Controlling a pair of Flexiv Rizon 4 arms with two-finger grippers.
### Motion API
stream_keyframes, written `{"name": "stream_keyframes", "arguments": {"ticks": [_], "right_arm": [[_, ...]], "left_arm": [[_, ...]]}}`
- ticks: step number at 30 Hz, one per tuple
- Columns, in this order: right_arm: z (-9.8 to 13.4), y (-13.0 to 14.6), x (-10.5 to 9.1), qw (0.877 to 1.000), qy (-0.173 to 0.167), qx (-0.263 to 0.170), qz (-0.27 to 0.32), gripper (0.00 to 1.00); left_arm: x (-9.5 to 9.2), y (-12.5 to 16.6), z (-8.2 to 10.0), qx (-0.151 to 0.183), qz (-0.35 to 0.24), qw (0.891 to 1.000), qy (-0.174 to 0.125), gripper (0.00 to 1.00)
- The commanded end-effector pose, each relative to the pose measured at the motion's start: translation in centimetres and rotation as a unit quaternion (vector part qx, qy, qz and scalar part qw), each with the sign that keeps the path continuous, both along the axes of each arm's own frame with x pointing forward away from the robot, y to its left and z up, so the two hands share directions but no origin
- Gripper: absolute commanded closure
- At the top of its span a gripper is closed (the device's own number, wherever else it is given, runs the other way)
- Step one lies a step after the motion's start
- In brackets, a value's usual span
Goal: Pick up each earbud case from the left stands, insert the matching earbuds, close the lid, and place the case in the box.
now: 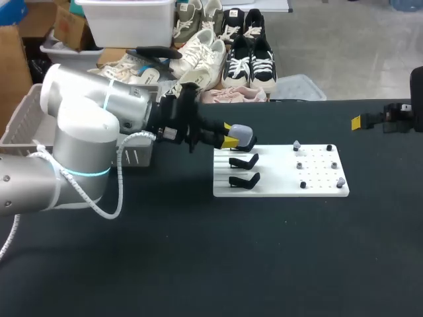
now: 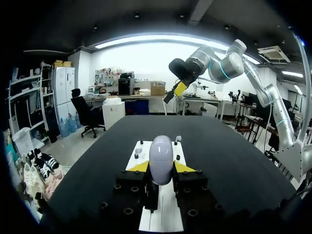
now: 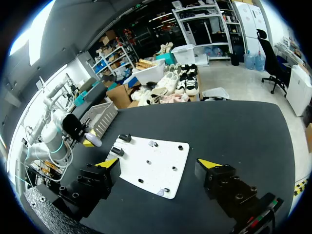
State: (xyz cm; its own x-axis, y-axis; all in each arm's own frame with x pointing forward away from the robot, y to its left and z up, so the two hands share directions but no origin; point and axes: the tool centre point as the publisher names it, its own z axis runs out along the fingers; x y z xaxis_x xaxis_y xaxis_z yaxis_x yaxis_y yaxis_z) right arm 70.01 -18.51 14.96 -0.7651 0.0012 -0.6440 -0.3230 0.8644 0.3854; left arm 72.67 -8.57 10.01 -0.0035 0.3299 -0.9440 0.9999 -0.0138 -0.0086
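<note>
The left pincer [image 2: 161, 168] is clamped on a pale grey earbud case [image 2: 161, 157], with one yellow tip pressed against each side. The rounded case stands upright between the fingers and rises above them. Directly under this pincer lies the near end of a white board [image 2: 158, 217], which runs away ahead of the fingers. From above, two black stands [image 1: 244, 161] sit on that end of the board just beside the pincer, one next to the other, and both are bare. Whether the held case touches anything beneath it cannot be told. Farther ahead of the pincer, on the board's far half, small grey earbuds [image 1: 297, 144] sit in holders, too small to match to a case. Behind the pincer, next to its own arm, a white slatted box [image 1: 20, 122] stands at the edge of the black table [image 1: 198, 264]. The right pincer [image 3: 160, 165] hangs above the table with its fingers spread wide and nothing between them. The white board lies ahead of and below it, well apart, with its earbud end the nearer one. The left pincer and its case are above the board's far end.
</note>
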Motion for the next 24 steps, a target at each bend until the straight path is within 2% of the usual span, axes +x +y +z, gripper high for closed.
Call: {"name": "stream_keyframes", "arguments": {"ticks": [1, 9, 15, 24], "right_arm": [[0.0, -0.1, 0.1, 1.0, 0.0, 0.001, 0.002, 0.0], [0.0, -0.1, 0.1, 1.0, 0.0, 0.001, 0.002, 0.0], [0.0, -0.1, 0.1, 1.0, 0.0, 0.001, 0.002, 0.0], [0.0, -0.1, 0.1, 1.0, 0.0, 0.001, 0.002, 0.0]], "left_arm": [[-3.1, 0.8, 1.7, -0.039, 0.037, 0.998, -0.029, 1.0], [-4.5, 0.2, 3.4, -0.08, 0.038, 0.995, -0.038, 1.0], [-5.2, 0.1, 4.2, -0.087, 0.033, 0.995, -0.042, 1.0], [-5.2, 0.1, 4.2, -0.087, 0.033, 0.995, -0.042, 1.0]]}}
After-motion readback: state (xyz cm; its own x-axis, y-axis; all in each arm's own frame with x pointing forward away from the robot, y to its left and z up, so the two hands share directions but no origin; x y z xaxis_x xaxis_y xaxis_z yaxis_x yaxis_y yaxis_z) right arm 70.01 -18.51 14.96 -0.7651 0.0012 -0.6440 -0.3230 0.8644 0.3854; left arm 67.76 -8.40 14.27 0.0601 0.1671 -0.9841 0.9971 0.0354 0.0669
